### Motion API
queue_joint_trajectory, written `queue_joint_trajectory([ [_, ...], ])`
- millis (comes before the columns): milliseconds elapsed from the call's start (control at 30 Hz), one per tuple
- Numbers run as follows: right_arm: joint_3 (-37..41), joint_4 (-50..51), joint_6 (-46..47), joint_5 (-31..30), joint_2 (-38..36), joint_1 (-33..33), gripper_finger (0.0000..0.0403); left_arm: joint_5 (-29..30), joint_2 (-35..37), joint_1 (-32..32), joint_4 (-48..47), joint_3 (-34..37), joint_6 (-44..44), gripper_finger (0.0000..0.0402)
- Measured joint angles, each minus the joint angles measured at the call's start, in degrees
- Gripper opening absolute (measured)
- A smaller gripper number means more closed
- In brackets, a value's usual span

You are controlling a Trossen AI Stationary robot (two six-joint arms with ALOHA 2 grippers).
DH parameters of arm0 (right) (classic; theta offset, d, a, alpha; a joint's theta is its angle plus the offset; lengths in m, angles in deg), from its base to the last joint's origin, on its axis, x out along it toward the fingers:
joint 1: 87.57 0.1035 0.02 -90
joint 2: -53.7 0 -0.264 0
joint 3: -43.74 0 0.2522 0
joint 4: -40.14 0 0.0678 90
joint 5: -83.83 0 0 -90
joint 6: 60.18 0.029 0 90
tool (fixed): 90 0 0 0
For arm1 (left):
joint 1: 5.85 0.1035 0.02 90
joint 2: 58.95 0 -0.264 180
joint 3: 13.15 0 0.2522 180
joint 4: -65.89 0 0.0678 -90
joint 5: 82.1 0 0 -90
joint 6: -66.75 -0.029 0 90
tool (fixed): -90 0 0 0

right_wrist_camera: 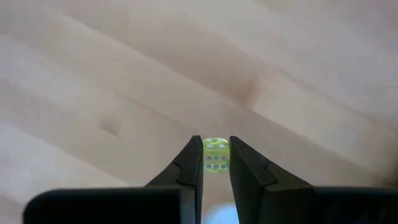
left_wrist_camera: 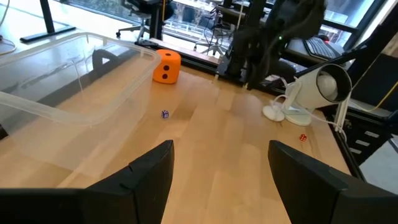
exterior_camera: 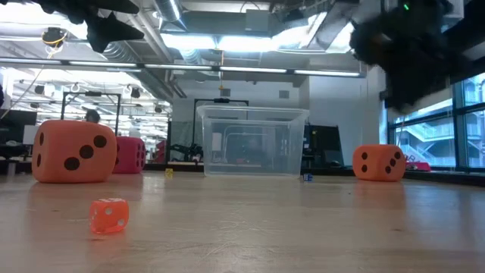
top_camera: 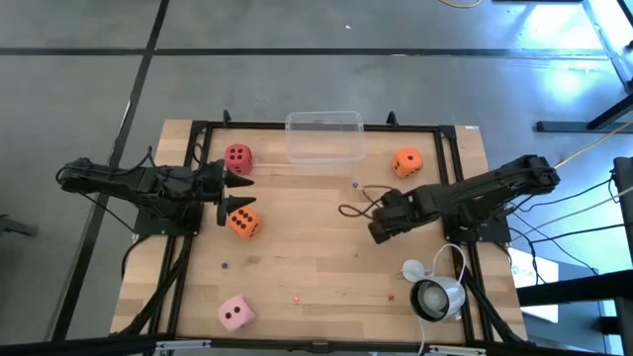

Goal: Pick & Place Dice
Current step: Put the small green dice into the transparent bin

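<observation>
The right gripper (right_wrist_camera: 216,163) pinches a tiny translucent yellow die (right_wrist_camera: 216,153) by its fingertips, right of table centre. So thin a hold could let it squirt out before the clear plastic bin (top_camera: 324,136) at twelve o'clock. The left gripper (top_camera: 233,192) waits with fingers spread, at nine o'clock.

Low view: a large orange die (exterior_camera: 73,151) sits at left on the wooden table (exterior_camera: 303,227), a red die (exterior_camera: 130,155) partly hidden behind it. A clear plastic container (exterior_camera: 252,141) stands centre. A second orange die (exterior_camera: 378,162) sits at right. A tiny orange die (exterior_camera: 109,214) lies nearest.
</observation>
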Motion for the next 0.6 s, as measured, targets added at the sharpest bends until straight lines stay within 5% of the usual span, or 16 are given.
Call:
queue_joint_trajectory([
  [333,-0.26,-18.91,-4.00,-15.80,-9.16,-4.26,0.0051,-1.47,-1.40,0.00,0.00,0.00,7.12,0.0253],
  [600,-0.28,-33.30,-20.57,-13.64,-9.65,-14.84,0.0051,-5.76,-2.13,0.02,1.29,0.00,12.83,0.0253],
])
